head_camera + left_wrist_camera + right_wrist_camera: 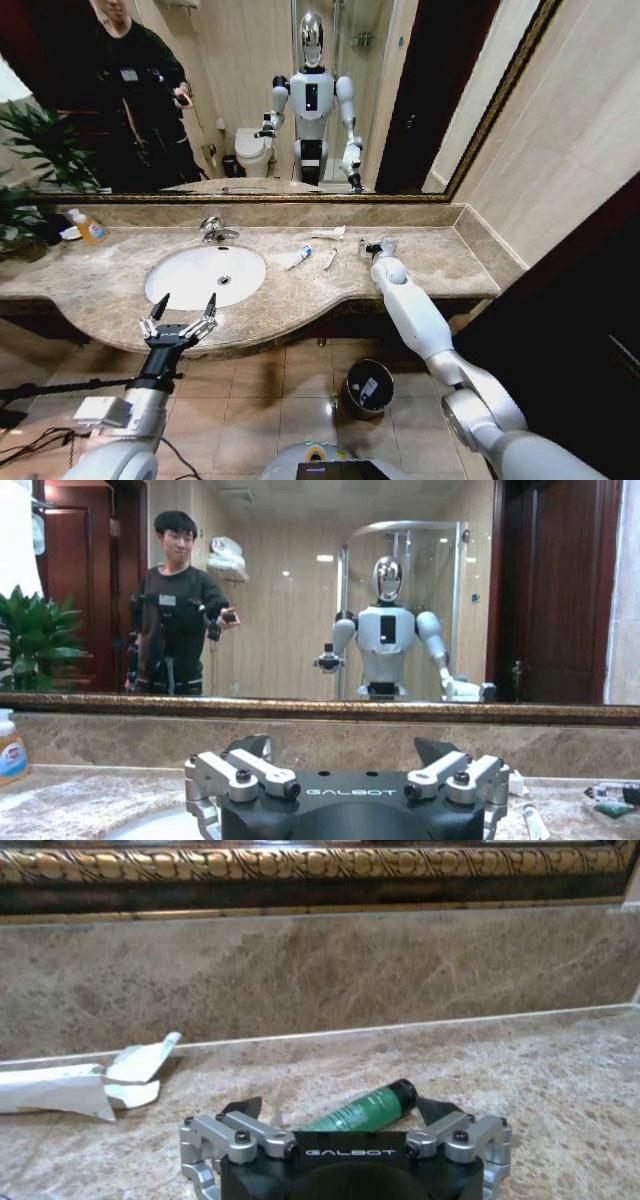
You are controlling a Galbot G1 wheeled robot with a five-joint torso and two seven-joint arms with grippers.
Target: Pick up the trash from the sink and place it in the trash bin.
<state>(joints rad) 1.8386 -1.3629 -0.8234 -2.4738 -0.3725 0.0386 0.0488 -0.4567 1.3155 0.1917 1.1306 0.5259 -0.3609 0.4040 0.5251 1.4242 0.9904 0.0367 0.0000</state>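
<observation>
With my right end effector spread open astride the green tube on the bench, seemingly not yet gripping, I'd centre before closing; my left end effector hovers open and empty at the sink's front edge.

Soap bottle beside a potted plant, mirror above

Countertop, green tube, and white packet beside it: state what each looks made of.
Countertop: polished beige-brown marble or a similar stone, judging by its mottled veining and soft sheen.
Green tube, lying between the open fingers of the right end effector: likely glossy plastic, with a black cap.
White packet: thin paper or film, as its torn, crumpled end suggests.
</observation>
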